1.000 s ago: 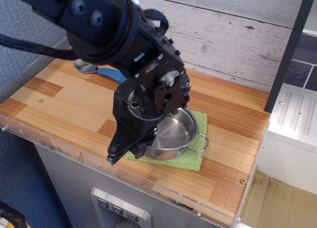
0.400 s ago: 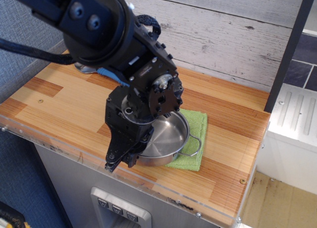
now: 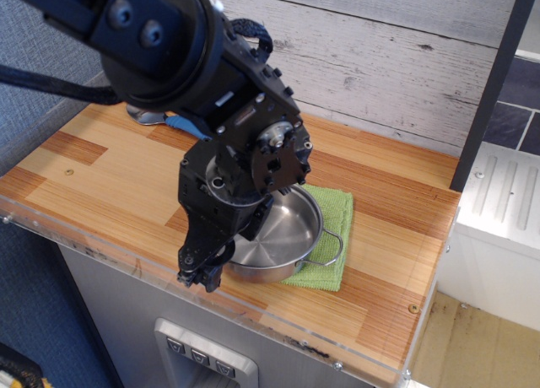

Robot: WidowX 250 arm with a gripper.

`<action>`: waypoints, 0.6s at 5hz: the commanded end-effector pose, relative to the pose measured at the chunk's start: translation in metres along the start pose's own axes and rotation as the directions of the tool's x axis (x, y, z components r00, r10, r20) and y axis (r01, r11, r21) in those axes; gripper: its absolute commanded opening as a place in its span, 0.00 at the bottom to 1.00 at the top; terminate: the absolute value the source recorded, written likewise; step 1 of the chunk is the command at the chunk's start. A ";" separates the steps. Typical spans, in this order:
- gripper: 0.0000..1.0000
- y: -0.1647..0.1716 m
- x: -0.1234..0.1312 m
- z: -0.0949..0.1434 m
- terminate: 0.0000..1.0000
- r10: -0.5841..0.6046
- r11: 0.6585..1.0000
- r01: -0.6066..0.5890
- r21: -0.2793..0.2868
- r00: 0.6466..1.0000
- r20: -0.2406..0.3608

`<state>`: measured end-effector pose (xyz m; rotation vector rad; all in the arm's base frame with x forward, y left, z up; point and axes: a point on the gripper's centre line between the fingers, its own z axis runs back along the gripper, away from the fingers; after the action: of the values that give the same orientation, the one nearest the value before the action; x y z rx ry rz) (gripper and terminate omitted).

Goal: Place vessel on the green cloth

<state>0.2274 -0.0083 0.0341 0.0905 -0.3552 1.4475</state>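
Stainless vessel [image 3: 278,240] sits w/ its right half over the green cloth [image 3: 331,236] and its left half mostly over the cloth too, hiding it, though it isn't centred. One wire loop handle [image 3: 333,246] shows on the right, lying over the cloth; the other is hidden behind the arm.

Gripper [image 3: 211,266] is at the vessel's near-left rim, low, close to the counter's front edge. Fingers look pressed on or around that rim, but the wrist blocks the contact, so I can't tell for sure whether they pinch it or have let go (prob. letting go, judging by how they have opened).

Key relation: cloth centre lies to the right of, and slightly back from, the vessel's centre, i.e. away from the gripper across the pot. Next move would be to back the open gripper away, leaving the pot where it is.

Blue-handled spoon [image 3: 181,122] lies well apart at the back left.
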 end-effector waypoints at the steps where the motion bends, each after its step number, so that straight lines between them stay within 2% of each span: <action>1: 1.00 -0.011 0.004 0.032 0.00 -0.016 0.997 0.013 -0.074 0.999 -0.046; 2: 1.00 -0.007 0.014 0.054 0.00 0.003 0.980 -0.021 -0.197 0.996 -0.088; 3: 1.00 -0.007 0.014 0.054 0.00 0.003 0.980 -0.021 -0.197 0.996 -0.088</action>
<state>0.2260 -0.0102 0.0847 -0.1185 -0.4098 1.4147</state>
